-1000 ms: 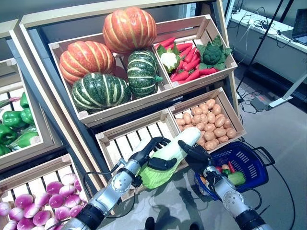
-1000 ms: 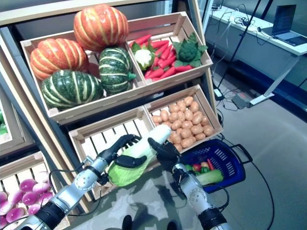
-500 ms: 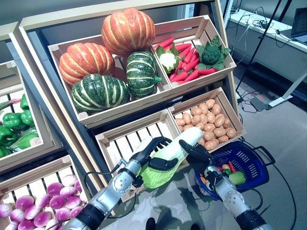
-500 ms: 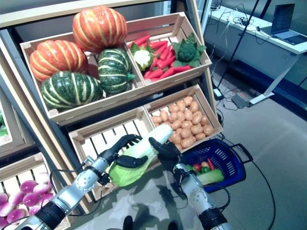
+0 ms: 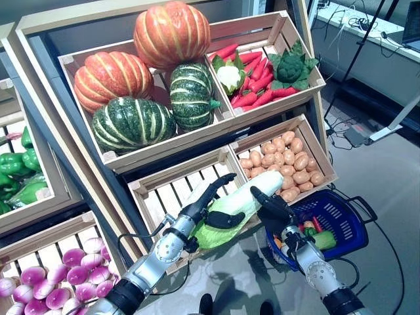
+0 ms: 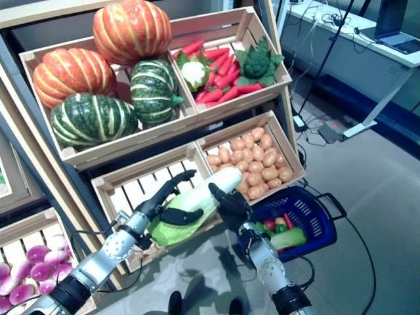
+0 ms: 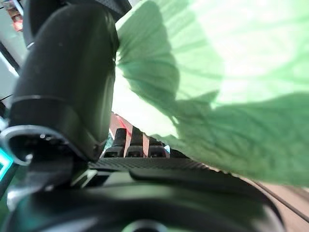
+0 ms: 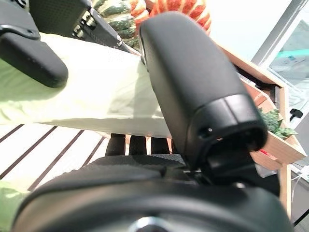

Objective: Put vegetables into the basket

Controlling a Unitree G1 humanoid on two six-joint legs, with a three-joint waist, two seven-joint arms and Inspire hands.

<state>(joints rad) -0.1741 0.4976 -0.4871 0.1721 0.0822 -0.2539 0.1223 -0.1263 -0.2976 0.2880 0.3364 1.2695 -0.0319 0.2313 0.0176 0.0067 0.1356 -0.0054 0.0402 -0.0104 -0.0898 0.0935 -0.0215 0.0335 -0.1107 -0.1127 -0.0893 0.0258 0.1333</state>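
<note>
A long cabbage [image 5: 237, 201] with a white stalk and green leaves hangs in front of the slatted crate [image 5: 164, 191]. My left hand [image 5: 197, 211] is at its leafy end, fingers straight behind it and thumb lying across the front. My right hand [image 5: 278, 212] grips the white stalk end, thumb [image 8: 193, 87] over the top and fingers curled below. The blue basket [image 5: 359, 227] stands on the floor just right of my right hand, with some red and green vegetables [image 5: 316, 231] inside. In the left wrist view the green leaves [image 7: 227, 96] fill the space past the thumb.
Potatoes [image 5: 286, 164] fill the crate above the basket. Pumpkins [image 5: 125, 79] and a crate of red peppers, cauliflower and broccoli [image 5: 262, 72] sit on the upper shelf. Green peppers [image 5: 16, 174] and purple onions [image 5: 46, 282] are at the left. A desk [image 5: 367, 39] stands at the back right.
My left hand's fingers have straightened from a curl over the cabbage. The cabbage has shifted slightly right, still held by my right hand. The camera view has moved a little.
</note>
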